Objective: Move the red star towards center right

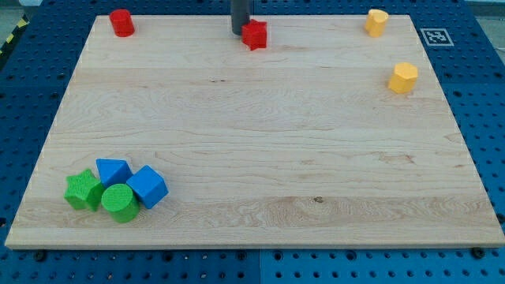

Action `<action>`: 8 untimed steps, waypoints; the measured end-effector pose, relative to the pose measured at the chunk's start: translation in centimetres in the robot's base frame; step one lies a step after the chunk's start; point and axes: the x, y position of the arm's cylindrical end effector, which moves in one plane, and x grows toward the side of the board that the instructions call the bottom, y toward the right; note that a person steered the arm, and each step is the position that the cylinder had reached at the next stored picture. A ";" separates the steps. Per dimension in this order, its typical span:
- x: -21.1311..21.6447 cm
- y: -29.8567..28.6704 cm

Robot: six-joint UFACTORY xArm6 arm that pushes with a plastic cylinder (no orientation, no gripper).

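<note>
Rod upright at the view's top, dropping straight down into the picture with only its lower stretch in sight; my tip [239, 31] sits on the board [260, 142] just to the view's left of the red star [254, 35], touching it or very nearly so. I cannot tell for certain whether there is a sliver of gap. No fingers on this rig, so nothing is gripped: the rod is a plain dark stick and holds nothing.

Taking the red star as my landmark: it lies near the board's top edge, about midway across. Well to its left, also by the top edge, is the red cylinder [121, 22]. Well to its right, near the top right corner, is one yellow block [376, 22], and a second yellow block [403, 78] lies a little lower and further right; their exact shapes I cannot make out.

Far below and left of the star, near the bottom left corner, four blocks are huddled: green star [83, 190], blue triangle [113, 171], green cylinder [120, 203] and blue cube [147, 187], pressed close together.
</note>
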 end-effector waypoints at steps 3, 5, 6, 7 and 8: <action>5.4 9.6; 8.5 11.3; 8.4 11.2; 8.6 10.0; 10.1 10.0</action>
